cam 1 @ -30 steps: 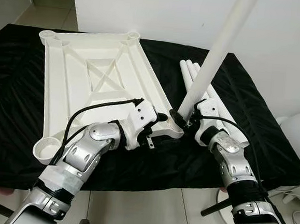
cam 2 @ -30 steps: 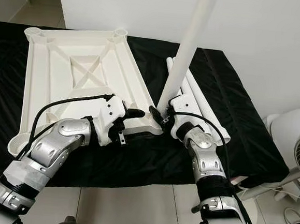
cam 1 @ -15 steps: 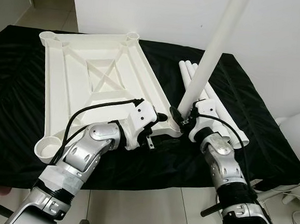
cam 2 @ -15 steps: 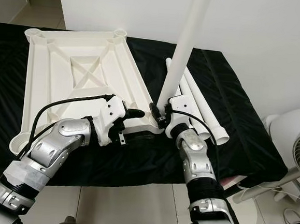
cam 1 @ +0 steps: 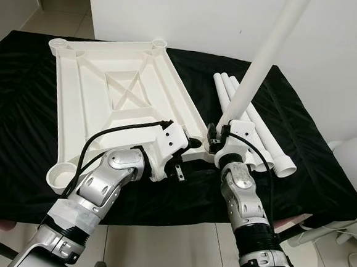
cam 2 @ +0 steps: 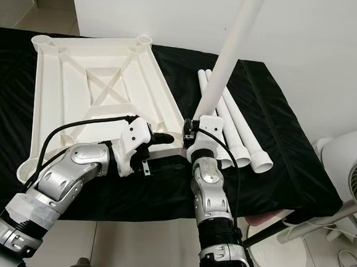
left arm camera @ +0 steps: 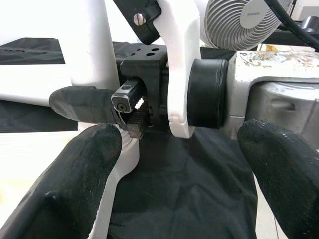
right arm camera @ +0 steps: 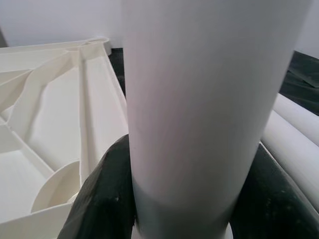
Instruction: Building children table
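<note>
Standing a white leg tube (cam 1: 264, 60) up at the near-right corner of the upside-down tabletop (cam 1: 107, 97), the right gripper (cam 1: 218, 136) is clenched round the tube's lower end; right wrist view shows both black fingers (right arm camera: 104, 199) hugging it. Tube leans slightly right toward the top, base at or just over the corner socket, can't tell if seated yet.

Left gripper (cam 1: 193, 148) sits at that same near-right corner, fingers spread w/ nothing between them, one pad (left arm camera: 89, 164) against the white socket rim. Prob. bracing the tabletop so it won't slide on the black cloth (cam 1: 18, 127) while the leg gets pushed in.

Three spare legs (cam 1: 259, 130) lie side by side on the cloth, just right of the tabletop, within reach for later. Near-left socket (cam 1: 60, 177) and the two far ones are open, so I'd judge this is leg no. 1, early in the build.
</note>
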`<state>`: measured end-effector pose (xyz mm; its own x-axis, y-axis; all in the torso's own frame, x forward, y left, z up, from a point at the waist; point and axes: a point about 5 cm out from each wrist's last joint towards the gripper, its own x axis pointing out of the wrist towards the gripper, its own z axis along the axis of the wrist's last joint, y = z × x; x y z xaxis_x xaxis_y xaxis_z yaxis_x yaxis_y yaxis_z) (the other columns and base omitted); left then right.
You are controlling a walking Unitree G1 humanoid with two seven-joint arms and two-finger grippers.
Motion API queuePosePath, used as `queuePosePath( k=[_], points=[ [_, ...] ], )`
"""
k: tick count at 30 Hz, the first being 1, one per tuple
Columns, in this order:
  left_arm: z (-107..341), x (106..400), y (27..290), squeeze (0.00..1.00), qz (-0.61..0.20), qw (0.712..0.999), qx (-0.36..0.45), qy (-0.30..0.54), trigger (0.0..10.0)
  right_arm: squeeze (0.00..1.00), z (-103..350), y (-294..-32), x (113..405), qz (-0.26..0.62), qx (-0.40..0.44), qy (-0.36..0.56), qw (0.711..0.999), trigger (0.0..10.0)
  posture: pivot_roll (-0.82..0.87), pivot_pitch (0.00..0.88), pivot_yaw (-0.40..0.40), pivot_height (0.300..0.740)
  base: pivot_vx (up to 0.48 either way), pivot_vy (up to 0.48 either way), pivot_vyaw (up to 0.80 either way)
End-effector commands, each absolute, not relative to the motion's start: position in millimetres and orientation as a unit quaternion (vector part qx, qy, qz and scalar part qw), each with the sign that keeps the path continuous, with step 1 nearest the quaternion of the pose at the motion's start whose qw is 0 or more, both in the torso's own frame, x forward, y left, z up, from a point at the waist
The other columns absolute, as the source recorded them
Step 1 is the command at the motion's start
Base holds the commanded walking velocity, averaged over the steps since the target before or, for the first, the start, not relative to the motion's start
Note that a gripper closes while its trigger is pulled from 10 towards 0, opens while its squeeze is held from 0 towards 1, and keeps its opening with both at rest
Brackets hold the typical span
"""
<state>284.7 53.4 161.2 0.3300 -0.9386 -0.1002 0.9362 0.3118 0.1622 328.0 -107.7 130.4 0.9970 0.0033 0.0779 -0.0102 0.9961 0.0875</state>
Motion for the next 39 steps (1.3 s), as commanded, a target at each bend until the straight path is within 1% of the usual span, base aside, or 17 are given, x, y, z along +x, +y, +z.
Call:
queuePosePath(
  k=[1,5,6,7,17,18,23,24,25,27,28,29,30,31,37,38,39],
  points=[
    [162,281,50,0.00,-0.591,0.800,0.104,-0.010,10.0,0.00,128,-112,326,-0.008,0.047,-0.032,0.998,10.0,0.06,0.000,-0.082,0.740,0.000,0.000,0.00],
    [162,281,49,0.00,-0.593,0.798,0.104,-0.011,10.0,0.00,128,-116,324,-0.008,0.045,-0.035,0.998,10.0,0.06,0.000,-0.084,0.740,0.000,0.000,0.00],
    [162,281,49,0.00,-0.593,0.799,0.103,-0.011,10.0,0.09,128,-117,324,-0.011,0.045,-0.035,0.998,10.0,0.06,0.000,-0.085,0.740,0.000,0.000,0.00],
    [163,281,49,0.00,-0.592,0.799,0.102,-0.012,10.0,1.00,129,-116,323,-0.006,0.053,-0.040,0.998,10.0,0.06,0.000,-0.086,0.740,0.000,0.000,0.00],
    [166,283,49,0.00,-0.584,0.805,0.097,-0.020,10.0,1.00,138,-114,316,-0.004,0.042,-0.069,0.997,10.0,0.06,0.000,-0.089,0.740,0.000,0.000,0.00],
    [167,284,49,0.00,-0.578,0.810,0.093,-0.027,10.0,1.00,141,-117,312,-0.007,0.038,-0.088,0.995,10.0,0.06,0.000,-0.089,0.740,0.000,0.000,0.00],
    [168,285,49,0.00,-0.574,0.813,0.091,-0.030,10.0,1.00,144,-119,307,-0.004,0.034,-0.101,0.994,10.0,0.06,0.000,-0.088,0.740,0.000,0.000,0.00],
    [170,287,49,0.00,-0.566,0.819,0.089,-0.032,10.0,0.00,144,-119,302,0.008,0.051,-0.105,0.993,10.0,0.06,0.000,-0.088,0.740,0.000,0.000,0.00],
    [170,287,49,0.00,-0.566,0.819,0.089,-0.032,10.0,0.00,144,-119,302,0.008,0.051,-0.105,0.993,10.0,0.06,0.000,-0.088,0.740,0.000,0.000,0.00],
    [172,290,50,0.00,-0.554,0.827,0.084,-0.034,10.0,0.00,144,-120,297,0.020,0.060,-0.109,0.992,10.0,0.06,0.000,-0.088,0.740,0.000,0.000,0.00],
    [174,294,51,0.00,-0.541,0.836,0.078,-0.037,10.0,0.00,142,-121,292,0.025,0.062,-0.108,0.992,10.0,0.06,0.000,-0.087,0.740,0.000,0.000,0.00],
    [174,294,51,0.00,-0.541,0.836,0.078,-0.037,10.0,0.00,142,-121,292,0.025,0.062,-0.108,0.992,10.0,0.06,0.000,-0.087,0.740,0.000,0.000,0.00],
    [180,302,53,0.00,-0.515,0.854,0.061,-0.042,10.0,0.00,139,-124,282,0.025,0.061,-0.107,0.992,10.0,0.06,0.000,-0.085,0.740,0.000,0.000,0.00],
    [182,305,55,0.00,-0.504,0.861,0.054,-0.045,10.0,0.00,138,-126,277,0.026,0.060,-0.108,0.992,10.0,0.06,0.000,-0.084,0.740,0.000,0.000,0.00],
    [185,313,59,0.00,-0.475,0.878,0.042,-0.046,10.0,0.00,132,-130,262,0.033,0.054,-0.106,0.992,10.0,0.05,0.000,-0.079,0.740,0.000,0.000,0.00],
    [185,319,63,0.00,-0.451,0.890,0.046,-0.045,10.0,0.00,127,-135,252,0.038,0.051,-0.105,0.992,10.0,0.05,0.000,-0.075,0.740,0.000,0.000,0.00],
    [185,321,64,0.00,-0.443,0.894,0.046,-0.043,10.0,0.00,126,-136,249,0.040,0.049,-0.104,0.993,10.0,0.05,0.000,-0.075,0.740,0.000,0.000,0.00]
  ],
)
